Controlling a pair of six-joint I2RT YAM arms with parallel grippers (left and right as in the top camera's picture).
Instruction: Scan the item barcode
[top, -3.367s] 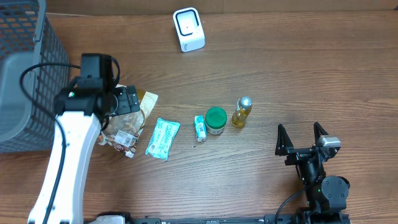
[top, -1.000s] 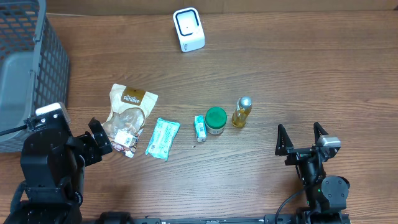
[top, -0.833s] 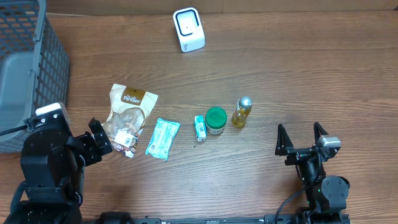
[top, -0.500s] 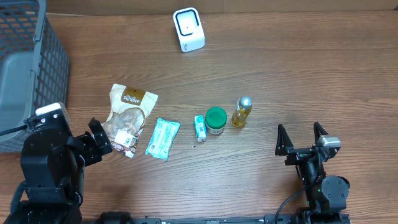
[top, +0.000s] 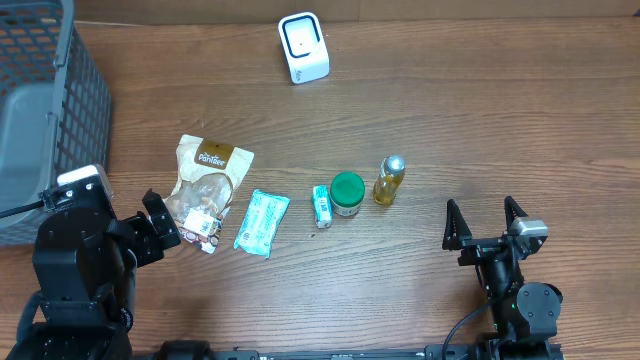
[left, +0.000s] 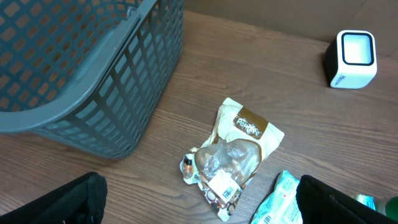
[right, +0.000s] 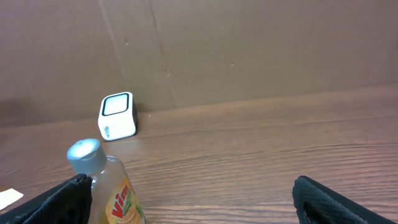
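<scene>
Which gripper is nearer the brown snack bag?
Left. The left gripper sits right beside the snack bag; the right gripper is far off, beyond the yellow bottle.

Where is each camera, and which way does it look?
Overhead: above the table, looking straight down at left pincer, right pincer, both open.
Left wrist: on left arm, facing snack bag and basket; own fingertips at bottom corners.
Right wrist: low, facing the wall past the bottle; fingertips likewise.
Both wrist views share the white scanner.
</scene>
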